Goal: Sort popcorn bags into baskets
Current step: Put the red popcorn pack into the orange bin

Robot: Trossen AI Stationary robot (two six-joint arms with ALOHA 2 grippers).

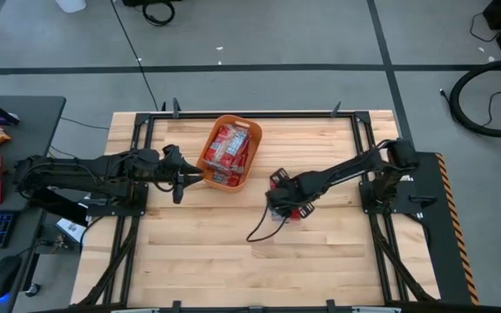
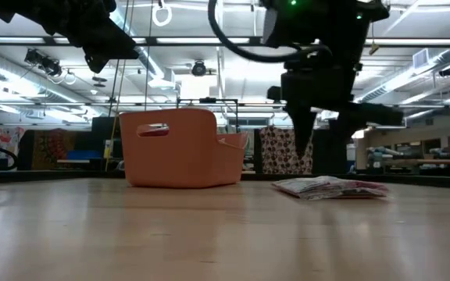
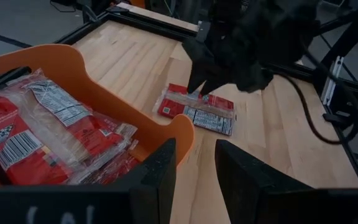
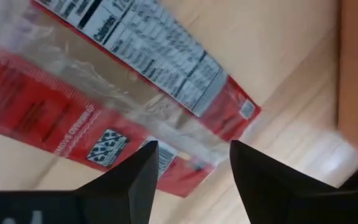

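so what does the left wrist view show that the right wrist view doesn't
Only the left wrist view shows the inside of the orange basket, packed with popcorn bags, the right gripper poised over the loose bag on the table, and the left gripper, open beside the basket's end.

Only the right wrist view shows the loose bag's print close up: a nutrition label and a barcode, with the right gripper's own fingers spread open just above them.

Both show the loose popcorn bag lying flat on the wooden table, outside the basket.
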